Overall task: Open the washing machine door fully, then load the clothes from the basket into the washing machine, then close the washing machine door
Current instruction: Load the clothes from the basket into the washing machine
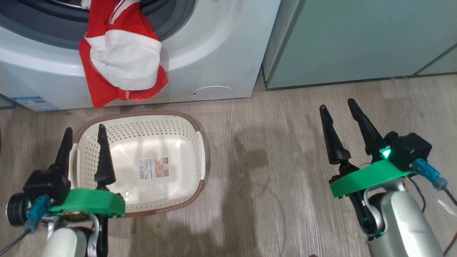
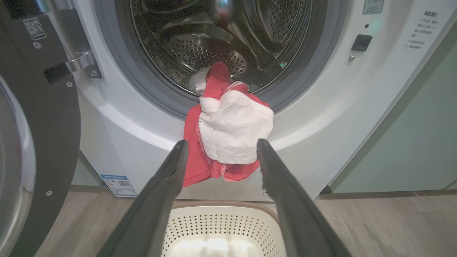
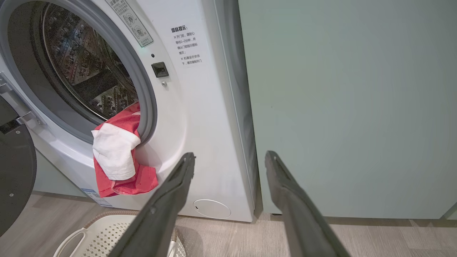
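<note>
- The left pincer is released and grasps nothing. It hovers over the near-left side of the basket. If it goes forward low, a finger can catch the perforated wall and push the basket along the floor.
- The right pincer is released too, with nothing between its fingers. It is well apart from the load, over bare floor before the pale green cabinet. From there I judge it helps little unless it crosses over, and then the two arms can come in each other's way.
- The clothes are only half inside. The upper part lies in the drum. The rest hangs over the grey seal and down the front of the washing machine, above the empty basket. The hanging weight can pull the whole garment out, down into the basket.
- A push with wide-standing fingers can slip past the soft fabric and scrape the seal instead.
- The washing machine door stands open at the left. If it is closed before the garment is fully inside, the fabric gets trapped between door and seal, and the door probably does not latch.
</note>
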`<state>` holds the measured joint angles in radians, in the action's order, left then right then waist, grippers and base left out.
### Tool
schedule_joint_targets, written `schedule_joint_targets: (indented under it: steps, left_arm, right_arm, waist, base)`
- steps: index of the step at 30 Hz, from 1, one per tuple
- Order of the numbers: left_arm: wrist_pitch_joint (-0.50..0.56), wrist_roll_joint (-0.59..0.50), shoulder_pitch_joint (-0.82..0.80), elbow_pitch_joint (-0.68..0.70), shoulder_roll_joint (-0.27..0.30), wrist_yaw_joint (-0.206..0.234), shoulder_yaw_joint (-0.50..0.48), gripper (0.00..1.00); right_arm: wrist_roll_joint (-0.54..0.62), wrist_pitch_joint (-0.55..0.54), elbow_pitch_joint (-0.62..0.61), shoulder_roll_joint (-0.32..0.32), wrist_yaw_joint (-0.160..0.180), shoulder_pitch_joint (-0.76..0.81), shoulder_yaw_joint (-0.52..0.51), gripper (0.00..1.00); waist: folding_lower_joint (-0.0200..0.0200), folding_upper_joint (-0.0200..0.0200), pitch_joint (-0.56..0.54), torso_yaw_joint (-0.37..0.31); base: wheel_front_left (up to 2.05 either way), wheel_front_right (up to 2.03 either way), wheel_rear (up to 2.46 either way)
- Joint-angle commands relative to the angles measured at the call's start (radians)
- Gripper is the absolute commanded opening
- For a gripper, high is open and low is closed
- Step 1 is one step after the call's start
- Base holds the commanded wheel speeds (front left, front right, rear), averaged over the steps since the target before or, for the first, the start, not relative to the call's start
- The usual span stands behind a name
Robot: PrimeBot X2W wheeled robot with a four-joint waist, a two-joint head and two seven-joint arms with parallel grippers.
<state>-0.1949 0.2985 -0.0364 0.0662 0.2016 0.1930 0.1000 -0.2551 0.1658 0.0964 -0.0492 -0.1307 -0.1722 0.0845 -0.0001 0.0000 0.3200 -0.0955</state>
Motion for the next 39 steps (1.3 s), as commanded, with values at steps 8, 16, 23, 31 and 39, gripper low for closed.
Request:
schedule_joint_targets:
  steps: [8, 16, 23, 31, 39]
  left_arm:
    - [0.017, 0.012, -0.032, 0.027, 0.025, 0.008, -0.026, 1.0]
    - [0.08, 0.041, -0.179, -0.09, 0.054, -0.038, -0.014, 1.0]
    - [0.15, 0.113, -0.417, -0.35, 0.074, -0.117, -0.02, 1.0]
    - [0.199, 0.157, -0.616, -0.604, 0.118, -0.153, -0.048, 1.0]
    - [0.204, 0.186, -0.722, -0.771, 0.158, -0.181, -0.071, 1.0]
  right_arm:
    - [-0.002, -0.007, -0.049, -0.001, 0.0, -0.007, 0.026, 1.0]
    - [-0.006, -0.001, -0.074, -0.001, 0.0, -0.037, 0.047, 1.0]
    - [-0.011, 0.017, -0.096, -0.001, 0.0, -0.078, 0.088, 1.0]
    - [-0.034, 0.048, -0.074, -0.001, 0.0, -0.112, 0.112, 1.0]
    - [-0.059, 0.075, -0.042, -0.001, 0.0, -0.125, 0.127, 1.0]
  waist:
    - [0.0001, 0.0, 0.022, 0.002]
    - [0.0001, 0.0, 0.1, -0.018]
    - [0.0001, 0.0, 0.201, -0.07]
    - [0.0001, 0.0, 0.275, -0.128]
    - [0.0001, 0.0, 0.3, -0.159]
  base:
    - [0.0, 0.0, 0.0]
    - [0.0, 0.0, 0.0]
    - [0.0, 0.0, 0.0]
    - [0.0, 0.0, 0.0]
    - [0.0, 0.0, 0.0]
